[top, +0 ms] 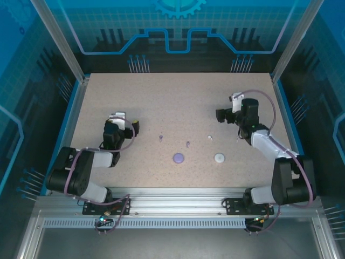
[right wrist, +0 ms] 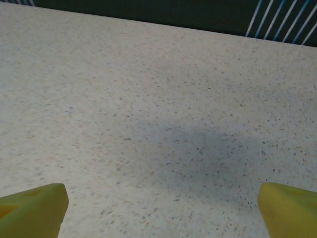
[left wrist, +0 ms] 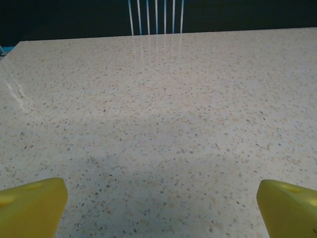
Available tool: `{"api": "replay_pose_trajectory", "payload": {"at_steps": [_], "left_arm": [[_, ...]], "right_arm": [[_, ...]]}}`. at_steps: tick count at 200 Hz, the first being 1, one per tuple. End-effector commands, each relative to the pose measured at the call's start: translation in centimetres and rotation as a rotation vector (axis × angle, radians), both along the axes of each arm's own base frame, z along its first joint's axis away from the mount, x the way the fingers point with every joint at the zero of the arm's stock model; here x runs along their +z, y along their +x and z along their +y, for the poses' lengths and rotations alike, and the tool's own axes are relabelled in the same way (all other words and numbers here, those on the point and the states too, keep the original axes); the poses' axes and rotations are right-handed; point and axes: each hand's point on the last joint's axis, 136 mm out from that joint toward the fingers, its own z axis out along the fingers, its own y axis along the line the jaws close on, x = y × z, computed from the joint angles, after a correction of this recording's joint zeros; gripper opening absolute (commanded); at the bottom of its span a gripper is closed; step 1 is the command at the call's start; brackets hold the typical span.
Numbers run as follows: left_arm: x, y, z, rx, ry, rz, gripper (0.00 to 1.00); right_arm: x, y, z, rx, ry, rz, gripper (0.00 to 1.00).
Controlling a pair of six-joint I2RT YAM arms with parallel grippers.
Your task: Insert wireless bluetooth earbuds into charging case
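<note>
Earbuds [top: 187,143] | mid-table between left tool [left wrist: 160,206] and right tool [right wrist: 161,206] (both spread)

Two cases, a purple case [top: 178,157] and a white case [top: 219,158] — and four earbuds: two purple earbuds [top: 161,138] [top: 187,144], two white earbuds [top: 210,138].

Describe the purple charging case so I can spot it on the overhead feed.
On the speckled beige table, look toward the near edge, about midway across. Two small round discs lie there side by side. The pale purple disc-shaped case is the left one; the right disc is white, and the purple earbuds behind the left one are far tinier.
</note>
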Motion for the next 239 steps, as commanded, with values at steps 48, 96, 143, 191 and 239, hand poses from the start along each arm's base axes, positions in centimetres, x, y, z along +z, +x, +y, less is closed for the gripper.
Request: {"api": "replay_pose_trajectory", "payload": {"at_steps": [48,96,143,191,239], "left_arm": [[4.9,-2.0,-2.6,-0.04,-0.109,0.243,0.95],[4.1,-3.6,-3.4,0.003,-0.208,0.544,0.87],[3.1,-5.6,-6.8,-0.145,-0.265,0.666,0.76],[1.4,-9.1,-13.1,-0.299,-0.06,0.8,0.74],[-0.8,-12.1,-17.8,-0.431,0.125,0.875,0.71]], "right_arm": [[-0.2,-9.8,7.2,0.071,-0.045,0.479,1.0],[-0.9,-14.8,13.2,0.047,0.071,0.697,0.95],[-2.3,-17.1,15.4,0.015,0.151,0.807,0.88],[-1.4,-16.2,12.0,-0.024,0.369,0.746,0.84],[-0.5,-16.5,6.7,-0.095,0.517,0.667,0.84]]}}
